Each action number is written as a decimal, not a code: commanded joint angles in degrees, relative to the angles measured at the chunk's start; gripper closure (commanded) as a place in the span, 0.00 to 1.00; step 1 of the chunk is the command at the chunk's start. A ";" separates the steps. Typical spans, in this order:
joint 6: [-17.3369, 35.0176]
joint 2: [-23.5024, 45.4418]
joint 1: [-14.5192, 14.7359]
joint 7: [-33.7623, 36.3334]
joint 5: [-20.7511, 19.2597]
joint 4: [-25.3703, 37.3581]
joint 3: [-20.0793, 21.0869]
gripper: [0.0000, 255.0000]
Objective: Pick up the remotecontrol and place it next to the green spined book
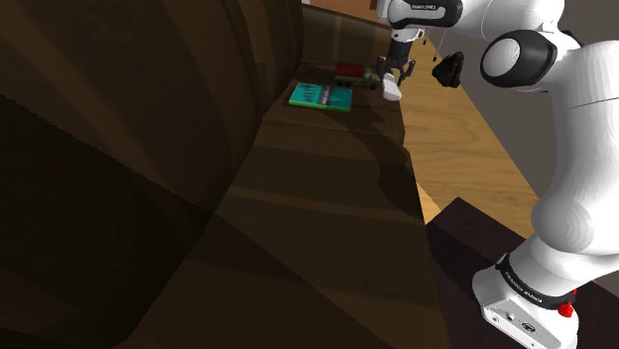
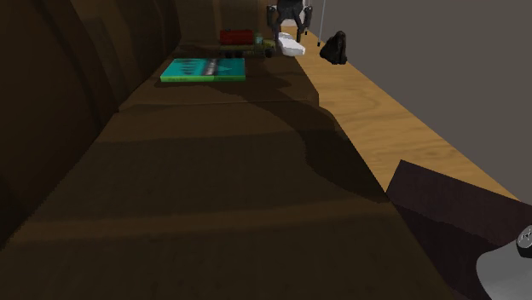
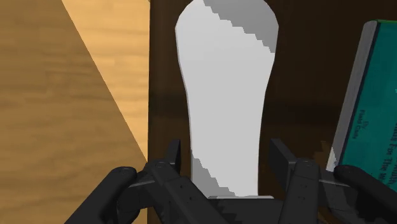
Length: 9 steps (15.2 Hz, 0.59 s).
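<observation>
The dark brown couch seat [image 1: 327, 198] carries a teal book [image 2: 203, 70] near its far end. The white remote [image 3: 226, 95] lies close by, along the seat's floor-side edge. The end effector [image 3: 226, 156] straddles its narrow end, released, not touching. The remote is probably light, rigid and smooth, so it should be pinched across the narrow sides.

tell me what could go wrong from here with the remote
The gripper straddles the white remote control with gaps on both sides, so an off-centre close could twist it or let it slip. It lies near the edge of the brown sofa seat, beside the wooden floor; a nudge might push it off.
</observation>
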 commanded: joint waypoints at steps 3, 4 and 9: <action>3.47 -0.64 -0.45 0.07 0.01 -4.10 0.03 1.00; 4.24 -0.64 -0.52 0.10 -0.01 -4.87 0.02 1.00; 7.85 -0.30 -0.77 0.24 -0.12 -8.18 -0.05 1.00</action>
